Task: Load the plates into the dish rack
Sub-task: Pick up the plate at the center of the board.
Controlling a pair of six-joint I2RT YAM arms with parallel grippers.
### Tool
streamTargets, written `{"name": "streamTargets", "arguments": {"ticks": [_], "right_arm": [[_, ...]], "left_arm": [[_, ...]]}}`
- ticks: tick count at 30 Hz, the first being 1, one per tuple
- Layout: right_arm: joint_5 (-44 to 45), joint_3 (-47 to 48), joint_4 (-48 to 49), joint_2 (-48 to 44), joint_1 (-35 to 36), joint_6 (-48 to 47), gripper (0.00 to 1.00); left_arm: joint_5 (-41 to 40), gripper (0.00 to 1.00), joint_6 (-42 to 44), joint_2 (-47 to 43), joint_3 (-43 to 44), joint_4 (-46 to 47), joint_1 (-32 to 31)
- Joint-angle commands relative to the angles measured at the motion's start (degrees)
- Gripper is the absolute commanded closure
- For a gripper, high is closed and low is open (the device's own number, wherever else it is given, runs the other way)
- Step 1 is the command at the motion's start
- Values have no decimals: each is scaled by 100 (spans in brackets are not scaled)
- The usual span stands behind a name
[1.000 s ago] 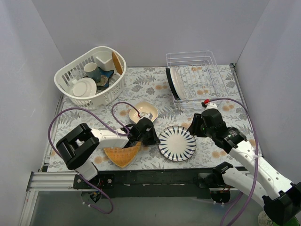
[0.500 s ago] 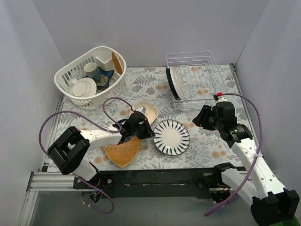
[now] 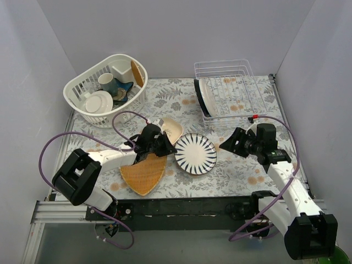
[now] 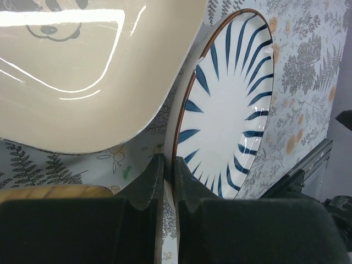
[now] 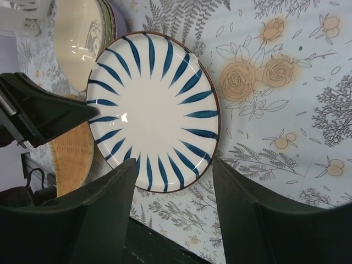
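Observation:
A white plate with blue radial stripes [image 3: 195, 154] [image 4: 231, 110] [image 5: 154, 110] lies mid-table. My left gripper [image 3: 165, 144] [image 4: 169, 165] is shut on its left rim, one finger above and one below. To the plate's right, apart from it, my right gripper [image 3: 228, 144] [image 5: 175, 165] stands open with nothing between its fingers. A cream rounded-square dish [image 3: 171, 128] [image 4: 82, 71] [image 5: 77, 44] sits just behind the left gripper. The white wire dish rack [image 3: 236, 88] stands at the back right, with a dark and a white plate [image 3: 202, 96] upright at its left end.
An orange woven triangular tray [image 3: 144, 173] [image 5: 71, 159] lies under the left wrist near the front edge. A white slotted basket [image 3: 80, 104] with cups and dishes stands at the back left. Grey walls close in three sides.
The left gripper has drawn the striped plate back and to the left, beside the woven tray. The right gripper has opened wider.

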Motion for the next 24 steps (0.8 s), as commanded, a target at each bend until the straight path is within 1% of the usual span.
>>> {"name": "streamTargets", "arguments": {"ticks": [1, 7, 11, 17, 21, 24], "right_arm": [[-887, -338, 722, 211, -118, 203, 34], [-906, -515, 775, 247, -153, 178, 34], [-774, -419, 529, 230, -171, -85, 33], [-396, -383, 126, 195, -180, -367, 29], [-238, -409, 90, 133, -197, -490, 27], [-360, -558, 290, 98, -206, -438, 27]], "left_arm": [[752, 100, -180, -561, -68, 1045, 33], [1026, 100, -339, -578, -235, 1459, 42], [1034, 100, -321, -596, -235, 1468, 60], [1061, 100, -242, -622, -104, 1398, 121], [1078, 100, -181, -649, 11, 1292, 156], [1122, 100, -189, -666, 55, 1310, 174]]}}
